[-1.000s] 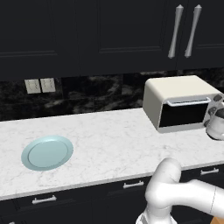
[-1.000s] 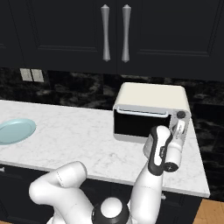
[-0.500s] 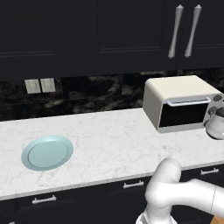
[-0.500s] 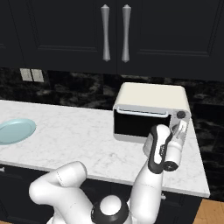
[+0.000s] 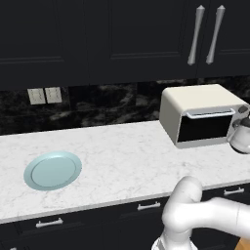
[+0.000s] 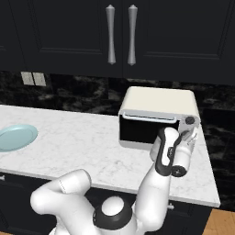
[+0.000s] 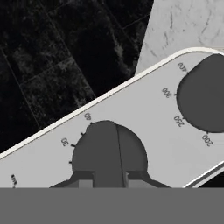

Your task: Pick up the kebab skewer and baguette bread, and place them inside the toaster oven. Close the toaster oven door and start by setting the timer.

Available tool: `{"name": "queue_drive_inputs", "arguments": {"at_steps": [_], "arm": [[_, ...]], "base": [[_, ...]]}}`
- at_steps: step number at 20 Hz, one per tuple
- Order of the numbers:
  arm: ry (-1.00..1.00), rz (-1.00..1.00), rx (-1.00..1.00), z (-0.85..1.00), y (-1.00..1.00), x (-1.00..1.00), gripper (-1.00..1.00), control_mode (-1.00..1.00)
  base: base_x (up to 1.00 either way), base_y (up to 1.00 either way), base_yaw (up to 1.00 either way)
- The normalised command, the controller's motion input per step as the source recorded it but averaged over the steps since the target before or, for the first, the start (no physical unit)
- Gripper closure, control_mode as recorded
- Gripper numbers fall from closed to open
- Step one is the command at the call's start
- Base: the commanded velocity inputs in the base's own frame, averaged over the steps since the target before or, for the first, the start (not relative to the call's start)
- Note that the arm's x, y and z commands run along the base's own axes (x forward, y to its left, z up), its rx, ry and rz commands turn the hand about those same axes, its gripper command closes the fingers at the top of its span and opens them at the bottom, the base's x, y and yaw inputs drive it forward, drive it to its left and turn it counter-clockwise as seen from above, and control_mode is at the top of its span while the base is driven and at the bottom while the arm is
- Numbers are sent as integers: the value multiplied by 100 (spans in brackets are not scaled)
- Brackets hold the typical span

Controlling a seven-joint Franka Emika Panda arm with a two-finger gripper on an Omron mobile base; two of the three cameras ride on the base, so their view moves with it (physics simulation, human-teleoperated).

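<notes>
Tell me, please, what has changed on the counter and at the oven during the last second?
Almost nothing. The gripper stays at the knobs on the right panel of the toaster oven, its fingertips on either side of the timer knob; the gripper has only shifted and turned a little. The oven door stays closed, and the light blue plate is where it was.

toaster oven (image 7: 144, 127) dials: 30, 40; 200–400
</notes>
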Motion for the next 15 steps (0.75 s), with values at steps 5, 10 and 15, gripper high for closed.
{"name": "queue_drive_inputs", "arguments": {"at_steps": [5, 10, 15], "arm": [[2, -2, 31, 1, 0, -10, 100, -100], [2, -3, 35, 8, 0, -10, 100, -100], [2, -4, 37, 10, -1, -6, 100, -100]], "base": [[0, 0, 0], [0, 0, 0], [0, 0, 0]]}}
